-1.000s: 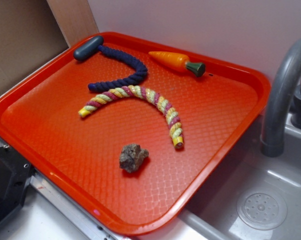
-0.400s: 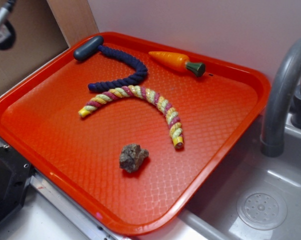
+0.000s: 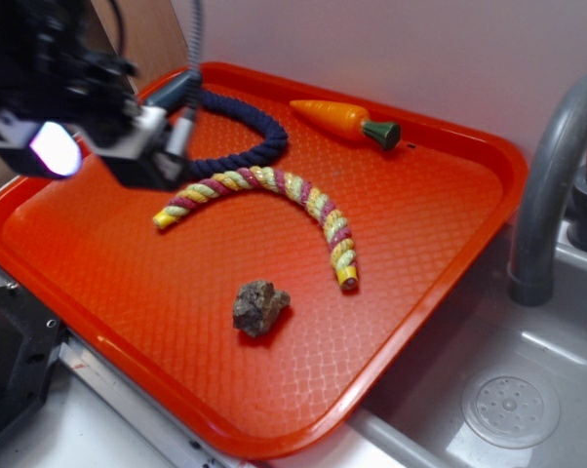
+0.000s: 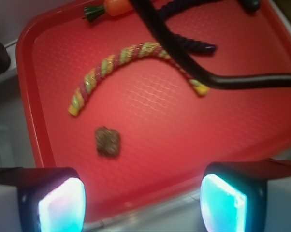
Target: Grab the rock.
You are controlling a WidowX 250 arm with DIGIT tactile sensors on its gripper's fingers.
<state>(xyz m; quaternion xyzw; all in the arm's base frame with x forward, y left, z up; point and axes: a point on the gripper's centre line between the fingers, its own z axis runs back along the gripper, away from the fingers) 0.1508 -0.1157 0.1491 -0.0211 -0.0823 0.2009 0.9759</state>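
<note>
While the rock sits alone on the near part of the orange tray, well apart from the striped rope beyond it, the gripper hangs high over the tray's far-left side. Its jaws stand wide, nothing between them. To do this approach well, I'd judge it should travel right and nearer until the stone lies centred between the fingers, then descend straight, keeping clear of the rope. Because the lump is jagged, closing across its widest faces should hold best.
</note>
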